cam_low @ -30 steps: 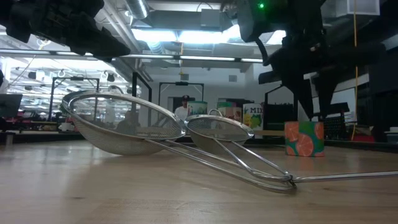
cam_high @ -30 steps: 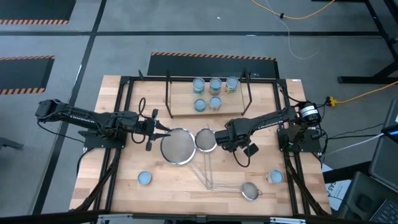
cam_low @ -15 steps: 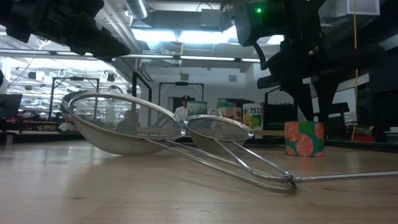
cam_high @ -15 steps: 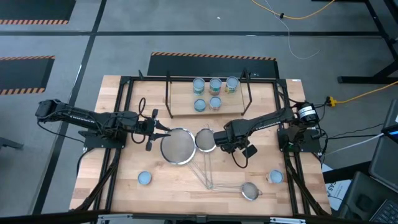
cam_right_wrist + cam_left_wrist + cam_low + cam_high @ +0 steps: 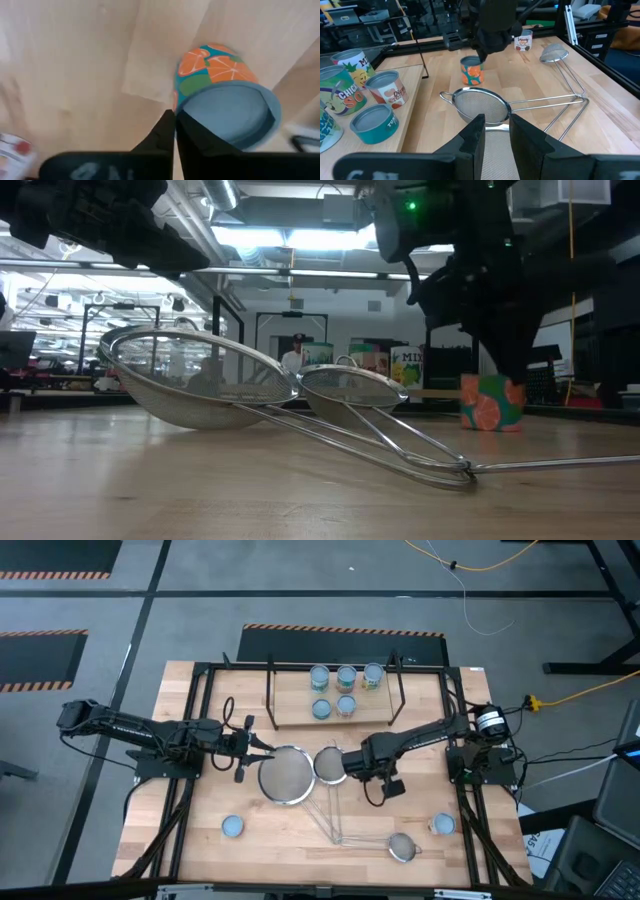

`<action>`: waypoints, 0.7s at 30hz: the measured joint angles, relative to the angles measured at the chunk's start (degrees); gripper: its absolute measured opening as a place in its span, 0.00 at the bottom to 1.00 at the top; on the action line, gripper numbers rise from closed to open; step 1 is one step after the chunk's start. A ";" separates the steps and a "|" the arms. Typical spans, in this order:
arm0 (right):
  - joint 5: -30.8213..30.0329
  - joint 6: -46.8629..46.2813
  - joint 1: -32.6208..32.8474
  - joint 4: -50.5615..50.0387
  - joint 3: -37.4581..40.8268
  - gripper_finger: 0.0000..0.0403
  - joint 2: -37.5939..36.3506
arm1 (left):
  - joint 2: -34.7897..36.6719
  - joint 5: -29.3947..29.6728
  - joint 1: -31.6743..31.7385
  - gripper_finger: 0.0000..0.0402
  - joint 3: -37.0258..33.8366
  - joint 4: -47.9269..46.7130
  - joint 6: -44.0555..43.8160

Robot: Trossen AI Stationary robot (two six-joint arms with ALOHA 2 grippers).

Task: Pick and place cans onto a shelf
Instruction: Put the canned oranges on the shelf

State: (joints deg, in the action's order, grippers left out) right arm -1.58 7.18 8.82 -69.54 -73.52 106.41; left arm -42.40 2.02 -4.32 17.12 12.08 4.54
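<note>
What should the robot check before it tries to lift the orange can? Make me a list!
1. Right gripper around the orange can: not ok. Its fingers are shut together beside the can, not around it.
2. Can standing upright: ok. It looks upright in the low view.
3. Room on the shelf: ok. Bare board shows beside the cans already there.
4. Left gripper out of the way: ok. It waits open by the large strainer, holding nothing.
5. Steel mesh strainer clear of the can: ok. The left wrist view shows a gap between them.
</note>
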 joint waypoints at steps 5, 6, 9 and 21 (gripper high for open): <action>4.54 -11.82 -0.33 1.71 -0.07 0.01 -0.04 | 0.00 0.00 0.01 0.20 0.00 0.00 0.07; 5.91 -14.36 -0.55 2.24 -0.07 0.01 -0.04 | 0.00 0.00 0.01 0.20 0.00 0.00 0.09; 10.40 -21.24 -1.44 3.17 -0.63 0.01 -0.02 | -0.01 0.00 0.02 0.20 0.00 0.00 0.09; 12.38 -39.42 -7.12 4.29 -5.84 0.01 0.11 | 0.00 0.00 0.00 0.20 0.00 -0.02 0.13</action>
State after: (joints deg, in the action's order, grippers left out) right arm 10.81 -32.23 1.70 -65.25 -79.35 106.52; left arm -42.39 2.02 -4.31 17.12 12.06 4.67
